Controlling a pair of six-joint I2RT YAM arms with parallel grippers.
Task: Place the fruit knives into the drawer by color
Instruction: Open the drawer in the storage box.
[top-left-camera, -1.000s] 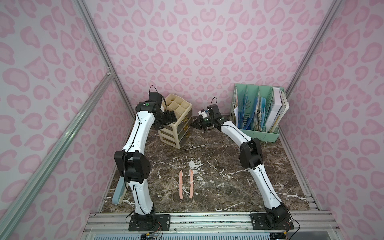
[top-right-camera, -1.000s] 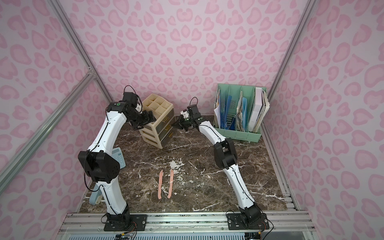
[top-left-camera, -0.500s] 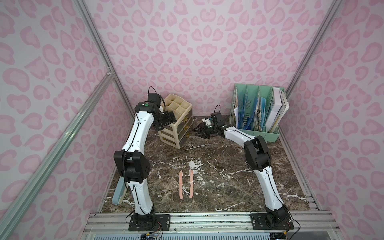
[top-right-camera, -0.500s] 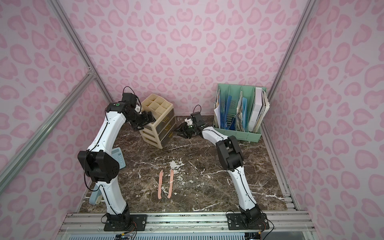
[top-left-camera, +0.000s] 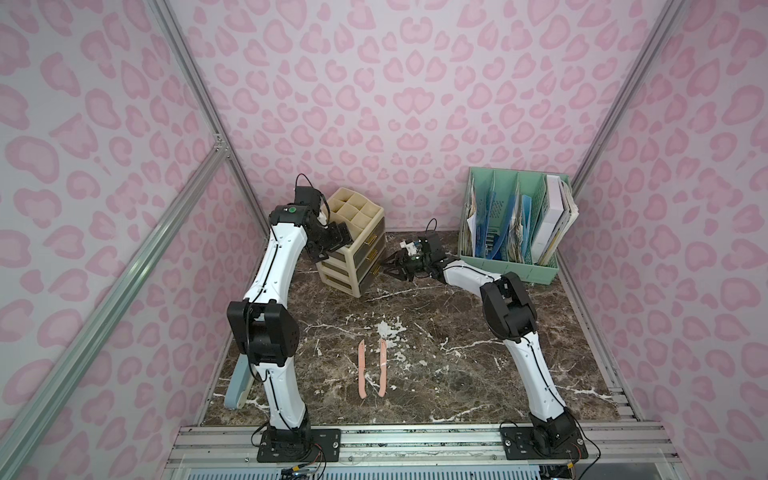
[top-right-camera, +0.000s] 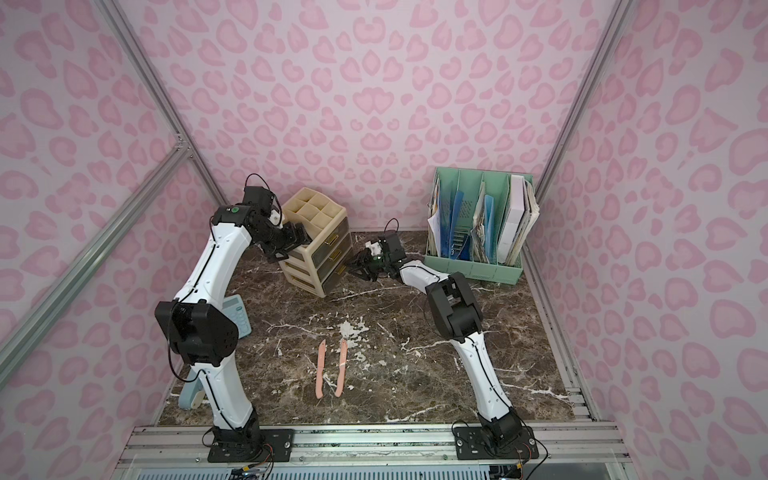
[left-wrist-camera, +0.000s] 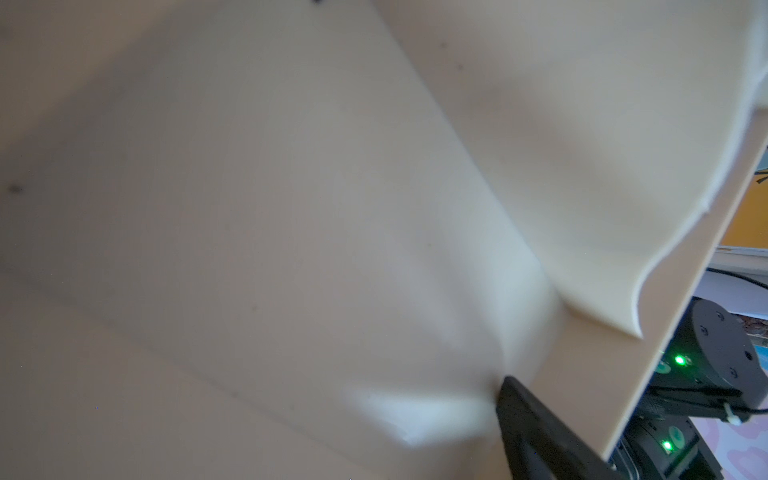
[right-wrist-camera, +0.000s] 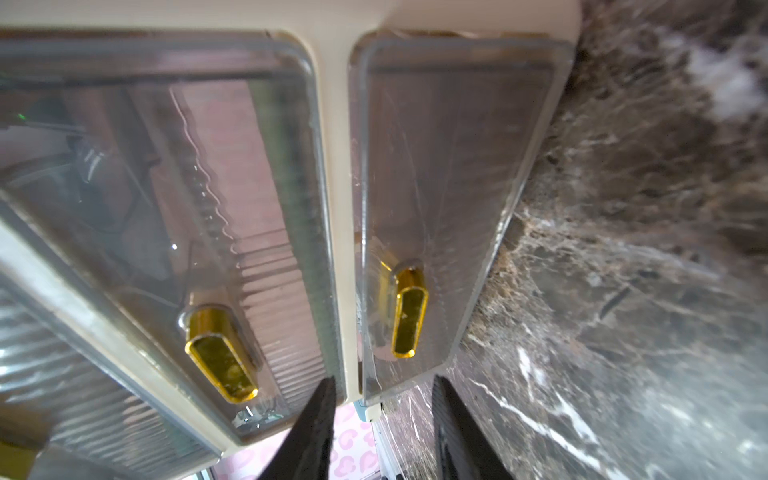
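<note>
**Q:** What is at the left of the frame?

**A:** In both top views the left arm (top-left-camera: 279, 266) reaches up to a cream drawer unit (top-left-camera: 360, 253) left of centre. The left fingers (left-wrist-camera: 536, 436) are spread wide at its open top compartments. The left wrist view shows only one finger, touching the cream plastic.

**Q:** Where are the knives?

**A:** Two salmon pink ones lie on the dark marble tabletop (top-left-camera: 449, 374) at lower centre. The left pink knife (top-left-camera: 362, 369) and the right pink knife (top-left-camera: 382, 368) are side by side, nearly parallel and just apart. Both are well away from the drawers.

**Q:** And further right?

**A:** The right fingers (right-wrist-camera: 316, 432) are just right of the unit, facing its clear drawer fronts. They are parted with nothing between them, close to two gold handles (right-wrist-camera: 409, 311). Both drawers seen there look shut. A green file rack (top-left-camera: 511, 266) stands at upper right, filled with papers and folders.
</note>
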